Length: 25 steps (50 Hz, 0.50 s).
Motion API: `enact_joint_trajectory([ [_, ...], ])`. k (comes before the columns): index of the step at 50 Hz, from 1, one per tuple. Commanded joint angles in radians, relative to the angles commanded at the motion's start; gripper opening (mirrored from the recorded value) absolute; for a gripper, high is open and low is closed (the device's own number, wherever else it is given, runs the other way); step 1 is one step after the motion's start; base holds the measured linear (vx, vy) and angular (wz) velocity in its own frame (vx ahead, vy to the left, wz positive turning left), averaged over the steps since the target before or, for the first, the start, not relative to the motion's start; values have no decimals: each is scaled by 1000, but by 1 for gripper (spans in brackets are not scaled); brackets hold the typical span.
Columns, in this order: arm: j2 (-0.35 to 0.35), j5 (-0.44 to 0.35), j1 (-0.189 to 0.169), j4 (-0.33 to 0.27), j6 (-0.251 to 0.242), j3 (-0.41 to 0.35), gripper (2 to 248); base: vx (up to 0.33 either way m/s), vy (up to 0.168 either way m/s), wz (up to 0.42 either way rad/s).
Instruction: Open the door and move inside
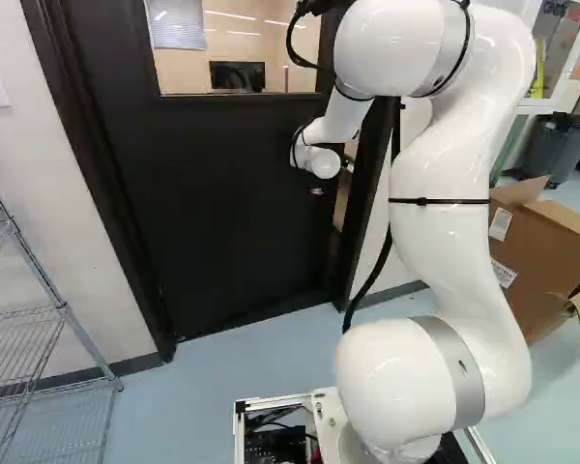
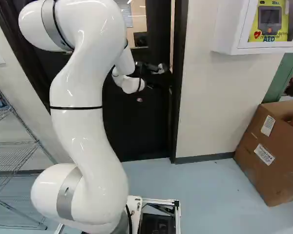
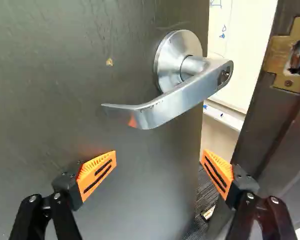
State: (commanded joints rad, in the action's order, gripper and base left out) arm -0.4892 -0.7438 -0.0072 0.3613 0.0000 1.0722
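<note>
Up at the dark door (image 1: pixel 232 222), my fingers (image 2: pixel 158 68) are released, spread wide, with their orange pads (image 3: pixel 101 162) well apart! The silver lever handle (image 3: pixel 162 104) sits straight ahead at twelve o'clock, beyond both tips and untouched by either pad. Its round plate (image 3: pixel 162 62) is against the door, and the lever slopes from there towards eight o'clock.

And look at one o'clock from my fingers: the door stands ajar, its edge apart from the dark frame (image 3: pixel 257 117)! Through that gap shows a pale surface (image 3: pixel 240 50) with small blue marks. Between one and two o'clock, the brass strike plate (image 3: pixel 277 55) is screwed to the frame.

Over to the left base view: my white arm (image 1: pixel 445 227) reaches up and across to the handle side of the door. Wire shelving (image 1: pixel 63 309) stands between eight and nine o'clock, and an open cardboard box (image 1: pixel 536 246) sits at three on the blue-grey floor (image 1: pixel 222 387). Through the door's window, a dark screen (image 1: pixel 237 75) shows near twelve. At two o'clock in the right base view, a white cabinet (image 2: pixel 228 29) hangs on the wall (image 2: pixel 215 107).
</note>
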Motion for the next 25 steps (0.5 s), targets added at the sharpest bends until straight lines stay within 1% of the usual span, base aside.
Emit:
enact_joint_trajectory([
  [18, -79, 0, 21, -1, 0, 103, 247, 0, 0, 0],
  [25, -97, 10, 34, -32, 0, 127, 247, 0, 0, 0],
])
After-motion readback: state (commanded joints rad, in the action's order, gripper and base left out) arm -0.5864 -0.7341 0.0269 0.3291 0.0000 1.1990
